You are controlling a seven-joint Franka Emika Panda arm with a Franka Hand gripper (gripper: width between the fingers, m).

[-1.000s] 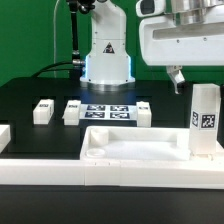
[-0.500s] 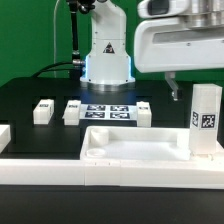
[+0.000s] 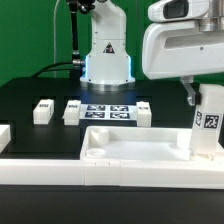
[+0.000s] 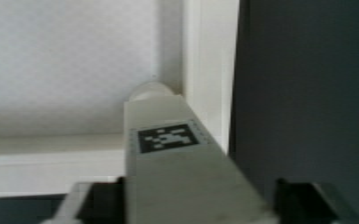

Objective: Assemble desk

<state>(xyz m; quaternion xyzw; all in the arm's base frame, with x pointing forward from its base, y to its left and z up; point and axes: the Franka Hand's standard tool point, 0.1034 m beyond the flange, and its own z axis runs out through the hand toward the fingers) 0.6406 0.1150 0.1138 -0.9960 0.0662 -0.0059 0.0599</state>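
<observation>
Fingers [image 4: 98, 197] of the gripper [image 4: 194, 200] stand spread, straddling the upright leg [image 4: 172, 150] without visibly pinching it. That leg stands on the desk top [image 3: 130, 152], at the exterior view's right end. Loose legs [image 3: 42, 111] lie behind, flanking the marker board [image 3: 108, 111].

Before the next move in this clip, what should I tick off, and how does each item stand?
1. Leg upright in the desk top corner at the exterior view's right: ok.
2. Leg lies between the fingers of the gripper, wrist view: ok.
3. Fingers pressed on the leg: cannot tell.
4. Leg fully seated in its corner: cannot tell.
5. Three loose legs lie apart from the arm: ok.
</observation>
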